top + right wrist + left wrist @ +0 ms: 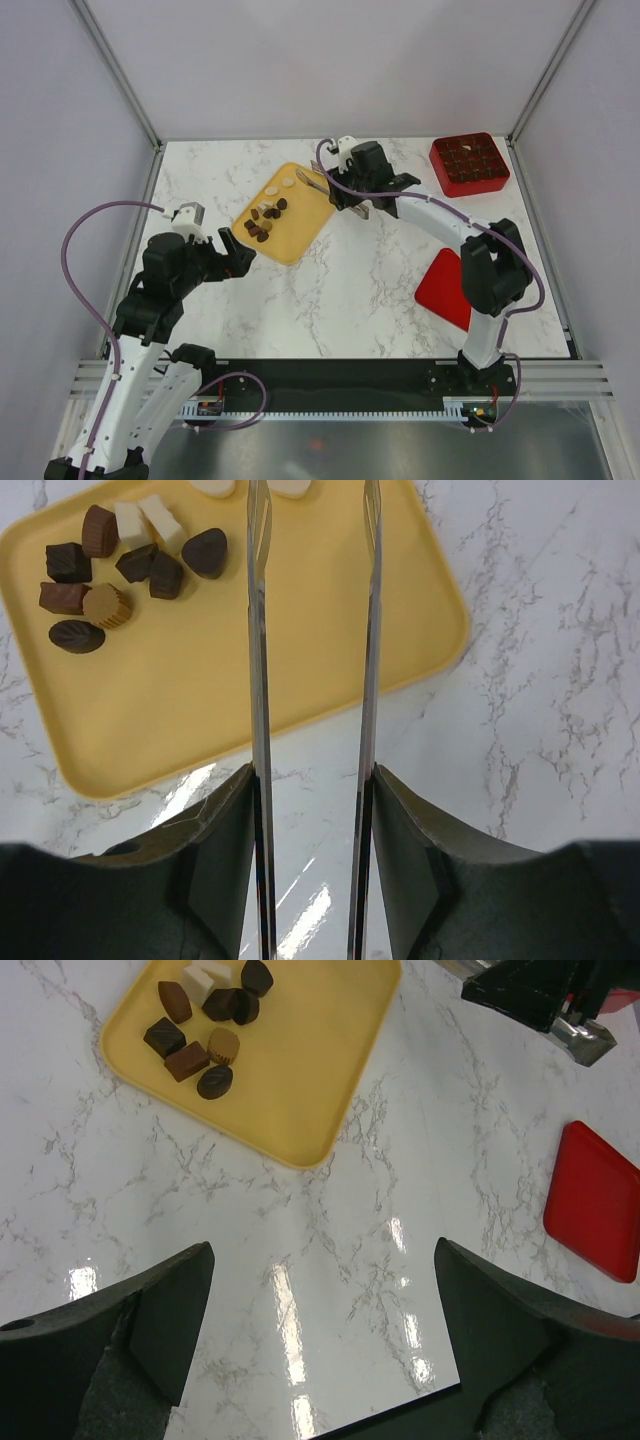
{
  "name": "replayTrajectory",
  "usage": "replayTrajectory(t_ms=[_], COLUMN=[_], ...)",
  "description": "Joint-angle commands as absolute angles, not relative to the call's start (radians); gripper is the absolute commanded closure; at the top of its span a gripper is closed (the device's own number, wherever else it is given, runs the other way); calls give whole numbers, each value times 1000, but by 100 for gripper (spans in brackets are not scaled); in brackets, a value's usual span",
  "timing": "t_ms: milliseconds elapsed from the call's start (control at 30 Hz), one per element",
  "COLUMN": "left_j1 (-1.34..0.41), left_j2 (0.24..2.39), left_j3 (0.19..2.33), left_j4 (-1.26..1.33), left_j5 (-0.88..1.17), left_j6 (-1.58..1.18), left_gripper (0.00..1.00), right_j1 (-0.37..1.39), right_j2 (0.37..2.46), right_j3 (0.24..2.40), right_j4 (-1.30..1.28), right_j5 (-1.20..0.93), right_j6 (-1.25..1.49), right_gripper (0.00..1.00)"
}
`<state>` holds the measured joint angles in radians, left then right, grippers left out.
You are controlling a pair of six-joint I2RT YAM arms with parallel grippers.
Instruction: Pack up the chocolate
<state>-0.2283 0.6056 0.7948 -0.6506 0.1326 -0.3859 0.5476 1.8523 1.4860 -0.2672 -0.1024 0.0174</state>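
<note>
Yellow tray (296, 236), chocolate (265, 222) clustered, right tool (312, 780) gripping tweezers (262, 680)

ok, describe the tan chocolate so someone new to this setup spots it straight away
Find the yellow tray on the marble table, then the cluster of chocolates at one end. The tan piece is a round cup with ridged sides, beside a brown block and a dark leaf-shaped oval. It is the only light-brown one; the rest are darker brown or white.
</note>
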Motion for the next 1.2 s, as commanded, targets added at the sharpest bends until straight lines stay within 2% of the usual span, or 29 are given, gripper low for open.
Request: replayTrajectory(t_ms=[0, 233, 800, 1167], left_j1=[-222, -224, -222, -222], left_j2=[595, 586, 589, 580], left_j3=[790, 788, 792, 790], left_j4=[-620, -620, -620, -621], left_j5=[120, 112, 120, 114], left_j6=[-373, -373, -371, -373], left_gripper=[0, 0, 0, 0], right_j1=[568, 595, 626, 630], right_j2=[1917, 2060, 2224, 2235], right_j3=[1545, 1658, 1784, 1818], right_j4=[-189, -186, -198, -233], right_j5=[-130, -137, -101, -60], right_j6=[-28, -46, -51, -63], right_gripper=[45, 44, 44, 51])
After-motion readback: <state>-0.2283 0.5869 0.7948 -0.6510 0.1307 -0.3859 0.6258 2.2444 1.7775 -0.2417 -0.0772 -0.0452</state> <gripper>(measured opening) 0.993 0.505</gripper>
